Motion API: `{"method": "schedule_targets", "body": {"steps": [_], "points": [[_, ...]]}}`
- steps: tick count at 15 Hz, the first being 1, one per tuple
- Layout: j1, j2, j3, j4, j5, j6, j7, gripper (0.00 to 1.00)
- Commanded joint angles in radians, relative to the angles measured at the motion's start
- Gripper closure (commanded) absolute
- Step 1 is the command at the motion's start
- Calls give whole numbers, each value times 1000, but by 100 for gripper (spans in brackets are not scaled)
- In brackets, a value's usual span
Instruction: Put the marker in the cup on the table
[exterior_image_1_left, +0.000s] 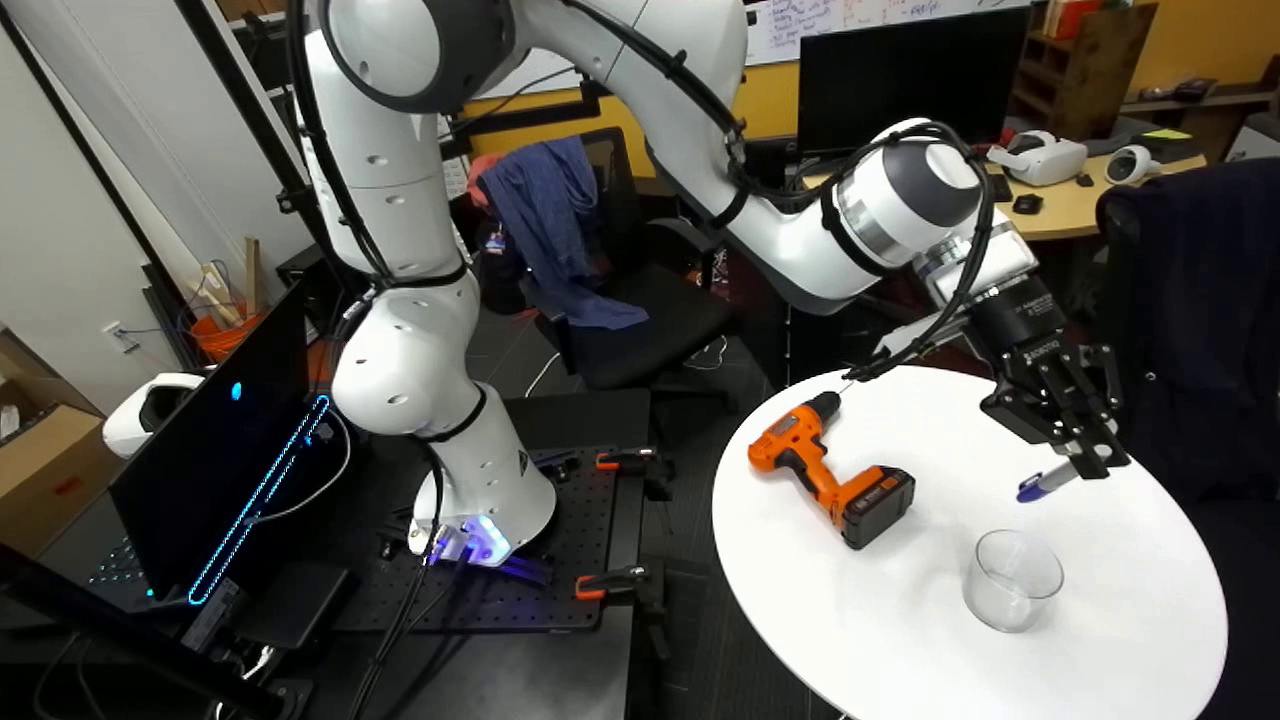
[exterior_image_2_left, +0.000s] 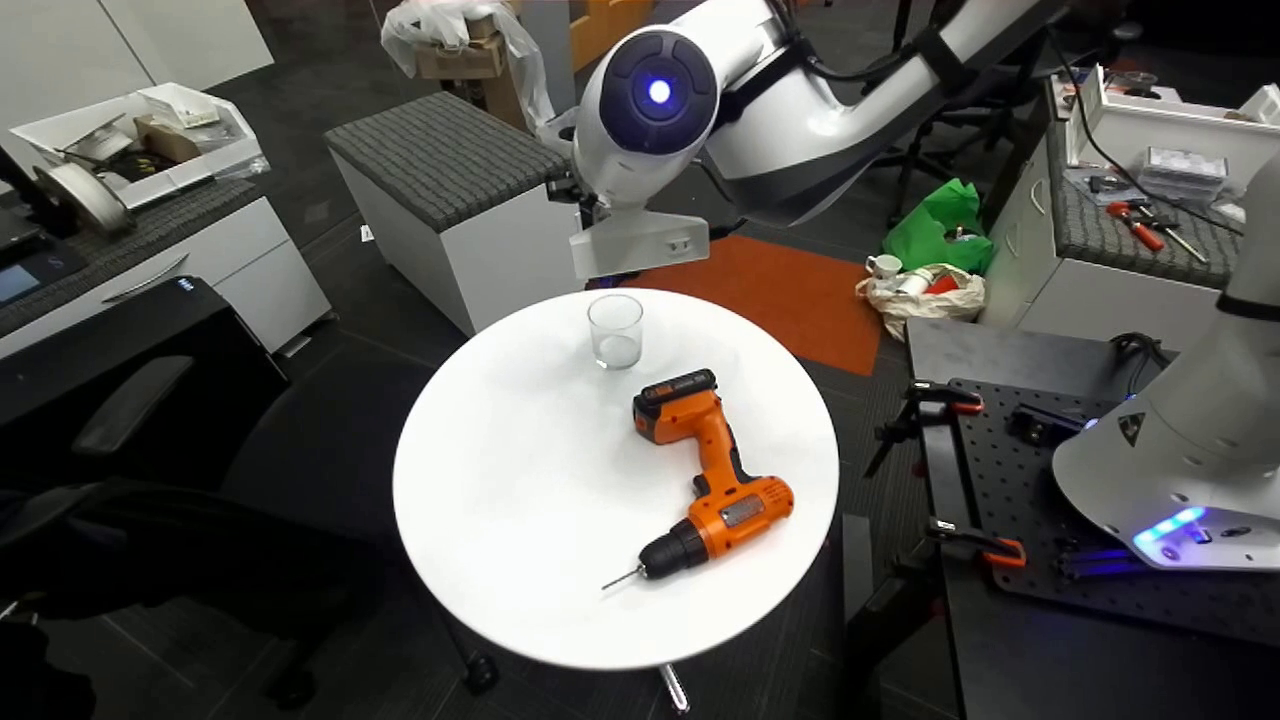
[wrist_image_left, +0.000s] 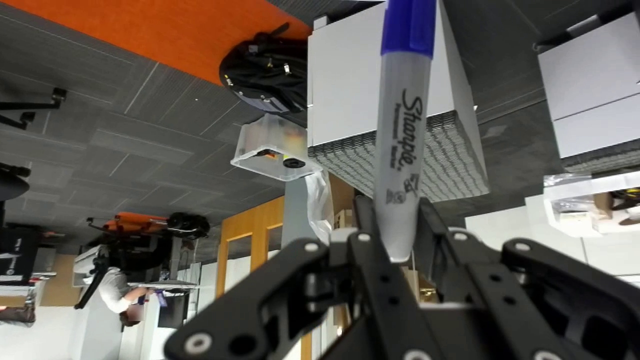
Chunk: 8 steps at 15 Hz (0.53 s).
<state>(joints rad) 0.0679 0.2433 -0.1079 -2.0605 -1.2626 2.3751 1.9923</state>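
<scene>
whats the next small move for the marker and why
Probably shift the gripper to line the marker up over the cup: it holds the marker clear of the table, blue cap slanting down, outside the cup, which stands open side up.

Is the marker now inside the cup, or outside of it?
Outside. In the wrist view the jaws grip the marker; in both exterior views the cup stands with nothing visible inside.

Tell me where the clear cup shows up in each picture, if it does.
In an exterior view: the clear cup is at lower right.
In an exterior view: the clear cup is near the middle.
Wrist view: not in it.
Shared landmark: the orange drill, in both exterior views.
</scene>
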Motion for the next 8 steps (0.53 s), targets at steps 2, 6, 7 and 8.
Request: {"method": "schedule_targets", "body": {"steps": [2,6,7,8], "points": [[-19,-43,63,-54,-19,112,-10,94],[-5,-12,107,-63,-12,195,-33,94],[-1,-3,118,-65,-12,205,-40,94],[1,6,127,-66,-8,220,-56,94]]}}
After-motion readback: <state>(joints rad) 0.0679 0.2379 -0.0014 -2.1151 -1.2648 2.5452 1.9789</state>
